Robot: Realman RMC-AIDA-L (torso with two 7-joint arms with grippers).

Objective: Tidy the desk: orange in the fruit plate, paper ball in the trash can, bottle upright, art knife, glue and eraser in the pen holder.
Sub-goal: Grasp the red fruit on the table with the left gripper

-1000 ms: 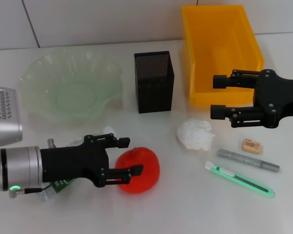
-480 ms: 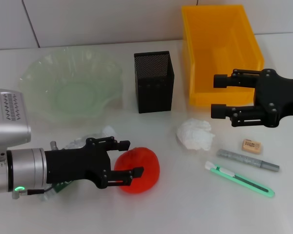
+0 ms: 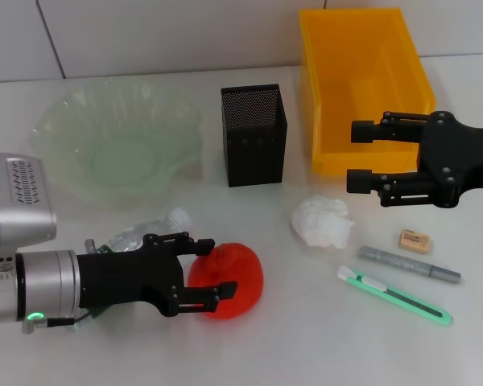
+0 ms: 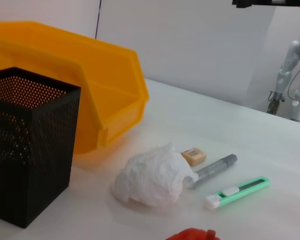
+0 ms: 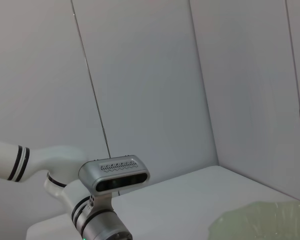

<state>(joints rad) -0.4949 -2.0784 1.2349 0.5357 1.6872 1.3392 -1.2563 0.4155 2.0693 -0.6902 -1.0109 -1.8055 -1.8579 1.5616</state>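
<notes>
Low over the desk, the left end effector (image 3: pixel 211 268) reaches level, fingers spread around, perhaps touching, the orange (image 3: pixel 228 281).

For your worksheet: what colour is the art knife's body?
Light green art knife, clearest in the head view.

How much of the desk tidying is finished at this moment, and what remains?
Nothing looks finished. In hand: the left gripper, open, has its fingers around the orange on the table. The right gripper hovers open by the yellow trash can. Left: the fruit plate is empty, the bottle lies flat, and the paper ball, eraser, glue and art knife lie outside the pen holder.
</notes>
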